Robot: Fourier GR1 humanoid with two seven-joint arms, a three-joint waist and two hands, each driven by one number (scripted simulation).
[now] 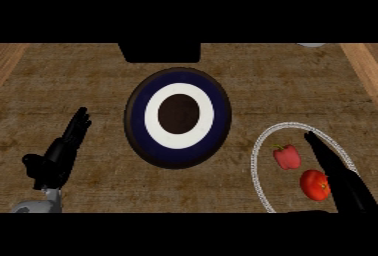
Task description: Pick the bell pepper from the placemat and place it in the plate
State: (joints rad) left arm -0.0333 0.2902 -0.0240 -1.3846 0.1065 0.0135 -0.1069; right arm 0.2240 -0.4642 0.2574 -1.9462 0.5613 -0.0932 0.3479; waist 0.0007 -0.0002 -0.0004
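A red bell pepper lies on a round brown placemat with a pale beaded rim at the lower right. A red tomato sits on the same mat, just below the pepper. My right hand reaches over the mat with straight fingers, its tips a little to the right of the pepper, and it partly covers the tomato's right side. The plate, dark blue with a white ring and a brown centre, stands at the middle of the counter. My left hand rests open at the lower left.
A black box-like object sits at the far edge behind the plate. A pale object peeks in at the top right. Light wooden strips border the brown counter on both sides.
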